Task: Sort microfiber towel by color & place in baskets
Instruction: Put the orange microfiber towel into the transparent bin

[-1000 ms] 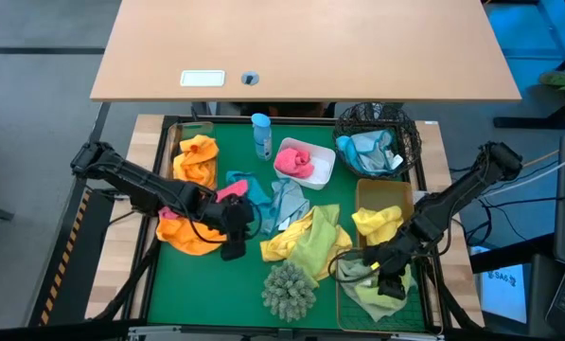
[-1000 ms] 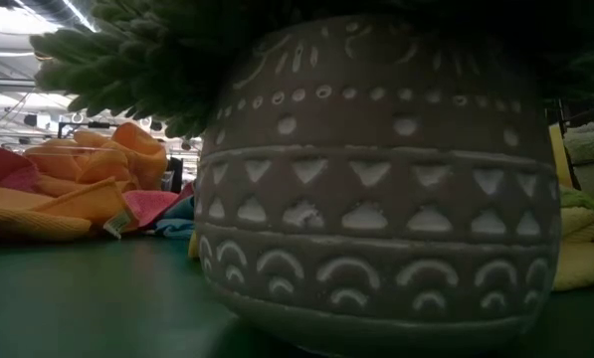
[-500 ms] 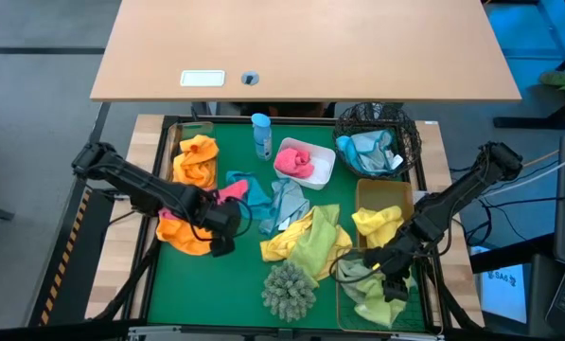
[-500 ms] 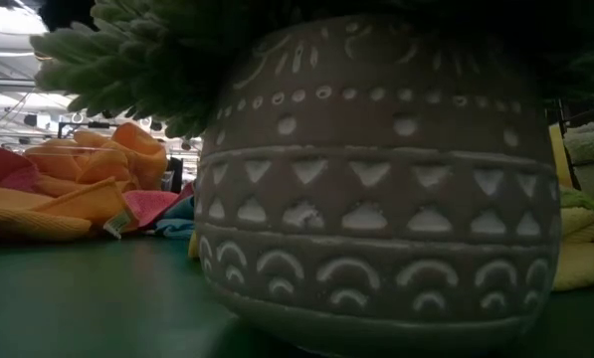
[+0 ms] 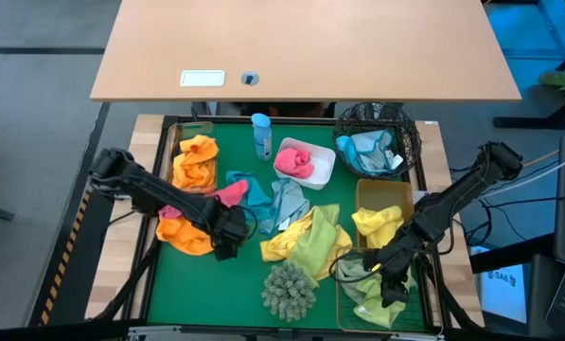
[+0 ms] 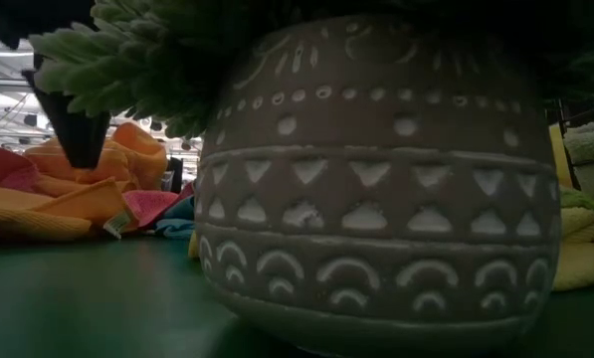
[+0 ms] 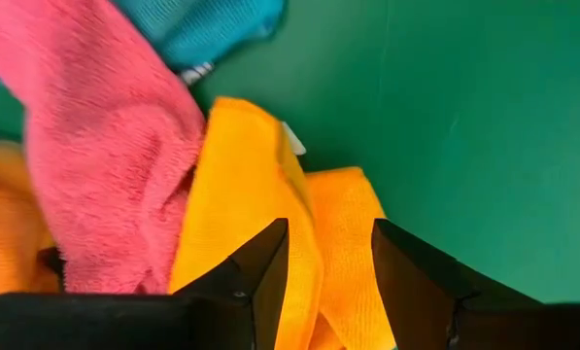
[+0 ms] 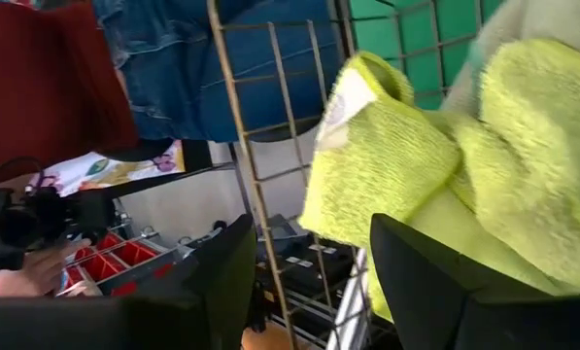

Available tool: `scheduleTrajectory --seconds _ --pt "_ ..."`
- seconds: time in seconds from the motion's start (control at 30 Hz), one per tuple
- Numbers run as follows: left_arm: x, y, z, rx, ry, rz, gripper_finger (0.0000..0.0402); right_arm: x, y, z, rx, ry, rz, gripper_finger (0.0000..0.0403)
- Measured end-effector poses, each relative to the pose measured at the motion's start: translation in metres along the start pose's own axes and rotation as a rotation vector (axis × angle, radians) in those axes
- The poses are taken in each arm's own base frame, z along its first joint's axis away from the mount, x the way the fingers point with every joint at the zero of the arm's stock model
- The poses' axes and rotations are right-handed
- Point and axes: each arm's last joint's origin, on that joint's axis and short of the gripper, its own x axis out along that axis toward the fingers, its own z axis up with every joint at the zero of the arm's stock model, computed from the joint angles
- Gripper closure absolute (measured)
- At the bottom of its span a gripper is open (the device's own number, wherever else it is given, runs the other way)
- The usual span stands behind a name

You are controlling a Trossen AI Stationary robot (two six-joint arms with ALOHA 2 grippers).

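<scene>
Landmark: green tray, crowded with microfiber towels and baskets. Gold wire basket at tray's right-near corner, holding pale green towels; second gold basket just behind, holding a yellow towel. Loose yellow-green pile at tray centre. Orange towel at tray's left edge, pink towel touching it.

Left gripper: over the orange towel, fingers apart, nothing clamped. Right gripper: above the near gold basket, fingers apart, empty.

Judged step: orange pickup. Best done by pinching only orange folds, clear of pink, then lifting straight up.
</scene>
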Motion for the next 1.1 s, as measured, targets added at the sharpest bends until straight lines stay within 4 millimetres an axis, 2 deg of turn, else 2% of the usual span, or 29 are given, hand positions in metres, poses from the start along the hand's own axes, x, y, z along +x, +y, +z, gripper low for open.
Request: scheduleTrajectory --seconds 0.23,0.53,0.7,0.83,0.97,1.1 --pt "0.025 -0.01 0.002 0.02 0.098 0.035 0.0258 0.0 0.003 0.001 -0.015 -0.02 0.021 0.02" --pt "0.065 -0.021 0.006 0.127 0.204 0.12 0.0258 0.0 0.003 0.002 -0.022 -0.036 0.023 0.0201" --pt "0.076 -0.024 0.007 0.177 0.234 0.137 0.0258 -0.002 0.005 0.001 -0.028 -0.035 0.036 0.02" --pt "0.077 -0.025 0.008 0.195 0.224 0.128 0.0262 -0.011 0.009 -0.002 -0.05 -0.062 0.071 0.02" --pt "0.078 -0.025 0.008 0.191 0.222 0.117 0.0291 -0.024 0.015 -0.005 -0.09 -0.154 0.109 0.0201" --pt "0.078 -0.027 0.009 0.185 0.223 0.095 0.0349 -0.038 0.021 -0.009 -0.174 -0.257 0.146 0.0201"
